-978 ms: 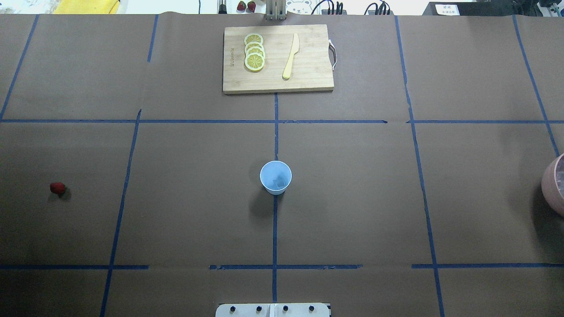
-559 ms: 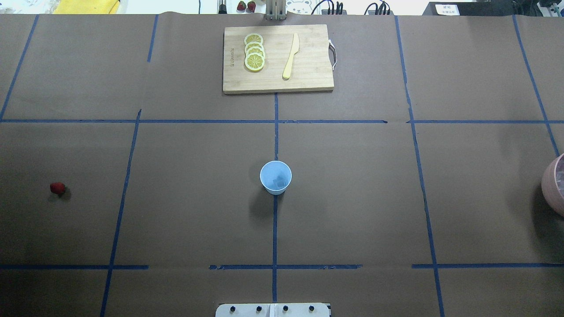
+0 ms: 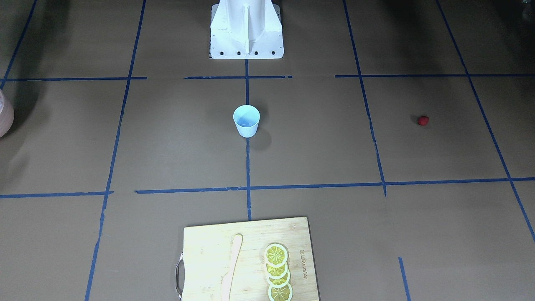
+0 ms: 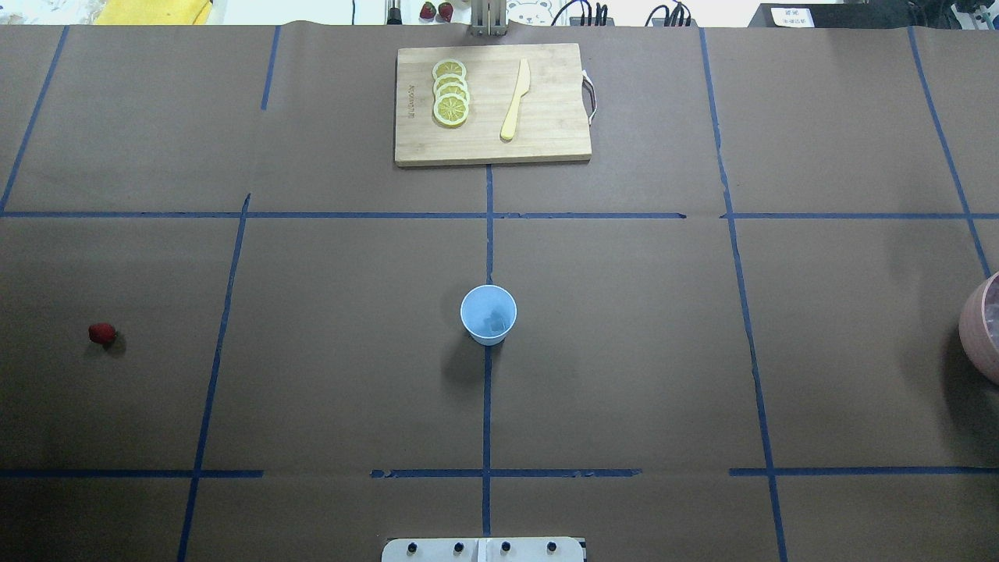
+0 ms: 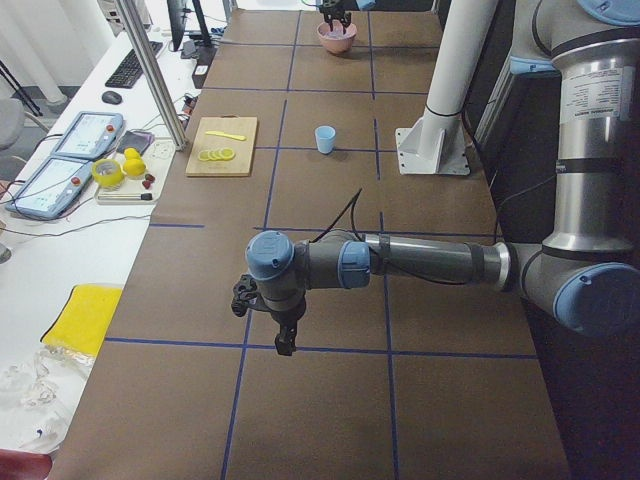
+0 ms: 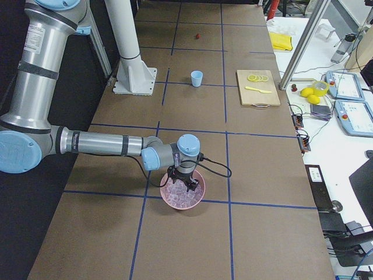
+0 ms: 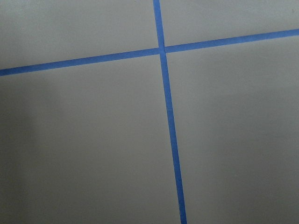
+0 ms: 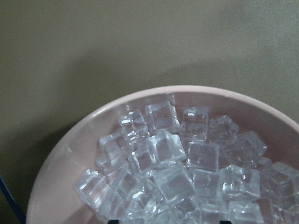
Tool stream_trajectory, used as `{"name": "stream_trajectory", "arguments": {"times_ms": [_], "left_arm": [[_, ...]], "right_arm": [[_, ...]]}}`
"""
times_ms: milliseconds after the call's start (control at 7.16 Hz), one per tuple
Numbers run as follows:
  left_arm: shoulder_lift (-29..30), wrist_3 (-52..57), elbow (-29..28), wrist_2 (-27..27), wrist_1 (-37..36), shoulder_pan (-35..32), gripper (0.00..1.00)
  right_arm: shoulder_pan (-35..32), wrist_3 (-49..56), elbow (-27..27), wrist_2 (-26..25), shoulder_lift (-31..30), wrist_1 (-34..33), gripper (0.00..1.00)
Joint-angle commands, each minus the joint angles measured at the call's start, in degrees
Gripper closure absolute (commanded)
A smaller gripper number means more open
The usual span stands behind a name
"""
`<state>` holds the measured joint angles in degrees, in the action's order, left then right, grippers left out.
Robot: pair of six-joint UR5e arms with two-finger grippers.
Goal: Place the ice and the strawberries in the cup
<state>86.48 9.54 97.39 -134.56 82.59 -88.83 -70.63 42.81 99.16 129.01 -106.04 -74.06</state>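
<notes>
Right gripper (image 6: pixel 185 185) hung over ice (image 8: pixel 173 177) heaped in the pink bowl (image 8: pixel 65 163), lower centre. Left gripper (image 5: pixel 285 340) hovered elsewhere. Left's jaws were open, right's partly open and closing. Cup (image 4: pixel 488 314) stood mid-frame, strawberry (image 4: pixel 101 334) far left. Risk: slick, packed cubes might squirt from a pinch.

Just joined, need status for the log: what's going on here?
The right gripper hangs over the pink bowl full of ice at the robot's right end of the table. The left gripper hovers above the table top near a tape crossing. The cup stands mid-table; its contents are hard to tell. The strawberry lies on the robot's left side, not yet picked up.
</notes>
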Motion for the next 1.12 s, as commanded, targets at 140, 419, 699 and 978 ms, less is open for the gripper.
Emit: {"name": "stream_trajectory", "arguments": {"times_ms": [140, 419, 699, 978], "left_arm": [[0.00, -0.05, 0.00, 0.00, 0.03, -0.03, 0.00], [0.00, -0.05, 0.00, 0.00, 0.03, 0.06, 0.00], [0.00, -0.05, 0.00, 0.00, 0.12, 0.06, 0.00], [0.00, 0.04, 0.08, 0.00, 0.12, 0.06, 0.00]], "right_arm": [[0.05, 0.17, -0.11, -0.95, -0.22, -0.03, 0.89], [0.05, 0.00, 0.07, -0.86, -0.13, -0.03, 0.96], [-0.03, -0.18, 0.59, -0.08, 0.13, -0.12, 0.97], [-1.34, -1.05, 4.70, 2.28, 0.66, -5.18, 0.98]]}}
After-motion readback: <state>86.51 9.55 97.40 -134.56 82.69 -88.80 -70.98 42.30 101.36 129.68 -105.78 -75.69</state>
